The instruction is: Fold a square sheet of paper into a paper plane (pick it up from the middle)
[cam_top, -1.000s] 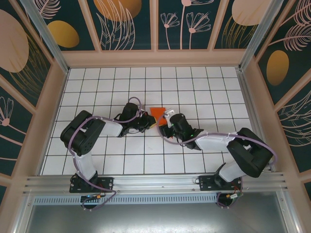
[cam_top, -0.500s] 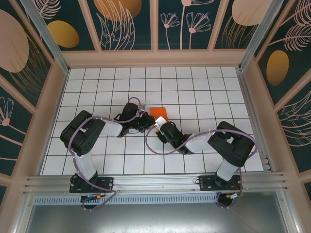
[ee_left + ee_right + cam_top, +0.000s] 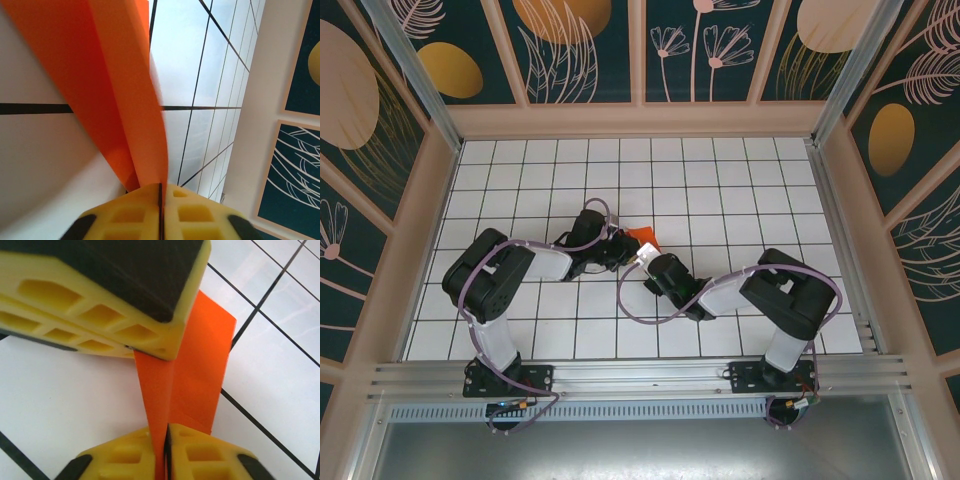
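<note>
Right claw (image 3: 165, 437), newly arrived beside left claw (image 3: 161, 195), is closing on the folded orange sheet (image 3: 200, 365); both are pinching it, readying the next crease.

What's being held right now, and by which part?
Folded orange paper, pinched at nearby spots by the jaws of the left gripper and right gripper.

left pincer (image 3: 161, 192): pinched on paper (image 3: 125, 100) | right pincer (image 3: 166, 435): pinched on paper | arms: bent inward, tips adjacent

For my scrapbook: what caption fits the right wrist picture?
Both the left fingers and right fingers pinch the folded orange paper, tiled table behind.
</note>
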